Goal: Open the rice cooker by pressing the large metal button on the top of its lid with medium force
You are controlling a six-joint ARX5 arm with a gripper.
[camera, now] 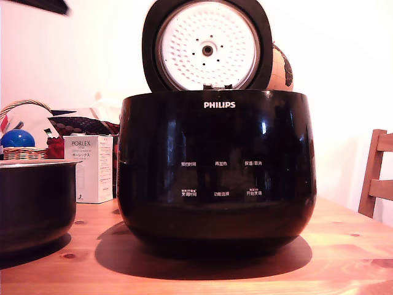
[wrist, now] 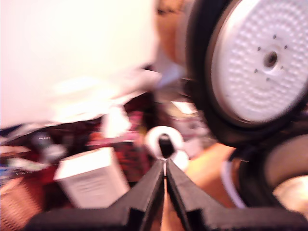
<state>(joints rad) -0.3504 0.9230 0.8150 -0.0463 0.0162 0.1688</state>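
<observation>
Standing upright, the lid [camera: 207, 46] turns its white dimpled underside outward above the rice cooker [camera: 216, 172] — beside it, the claw [wrist: 166, 169] is clenched, empty.

Ext: low, frontal; both see lid [camera: 207, 46].

Raised lid [camera: 207, 46] blocks behind; rice cooker [camera: 216, 172] mouth open above
</observation>
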